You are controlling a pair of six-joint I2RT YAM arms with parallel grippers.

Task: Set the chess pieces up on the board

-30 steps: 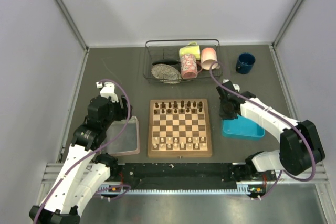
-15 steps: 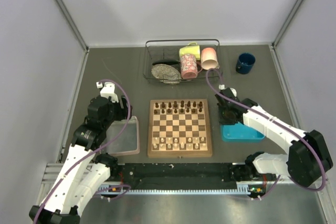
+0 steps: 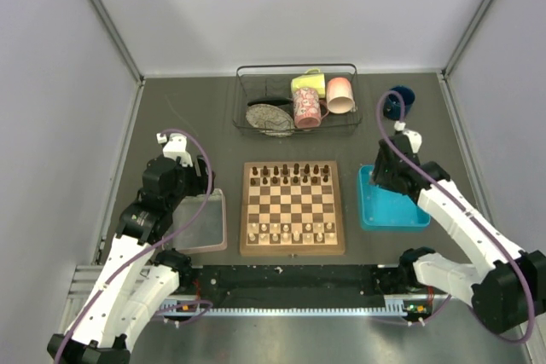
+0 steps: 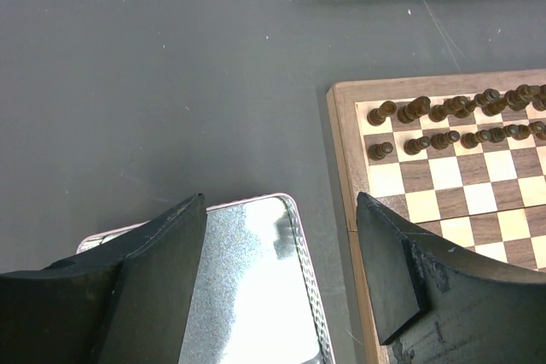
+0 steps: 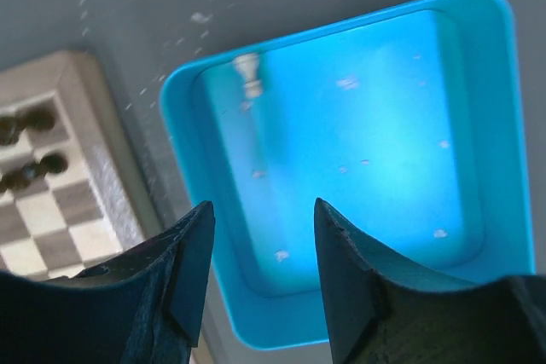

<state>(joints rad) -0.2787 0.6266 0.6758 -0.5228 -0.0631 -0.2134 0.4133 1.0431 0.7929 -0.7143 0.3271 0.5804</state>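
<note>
The board (image 3: 293,208) lies in the middle of the table, with dark chess pieces (image 3: 294,173) in its two far rows and pale chess pieces (image 3: 293,231) in its two near rows. My right gripper (image 3: 384,178) hangs open over the blue tray (image 5: 196,210), nothing between its fingers (image 5: 192,253). One pale piece (image 5: 248,73) lies on its side in the tray's far corner. My left gripper (image 4: 281,202) stands open and empty over the clear pinkish tray (image 4: 256,296), just left of the board (image 4: 444,193) and its dark pieces (image 4: 452,121).
A wire rack (image 3: 247,83) at the back holds mugs and a speckled plate. A dark blue mug (image 3: 397,102) stands to its right. The blue tray (image 3: 394,210) sits right of the board, the clear tray (image 3: 205,223) left of it. Walls enclose the table.
My right gripper has gone from shut to open and shifted right, from the blue tray's left edge to above the tray. The left arm has not moved.
</note>
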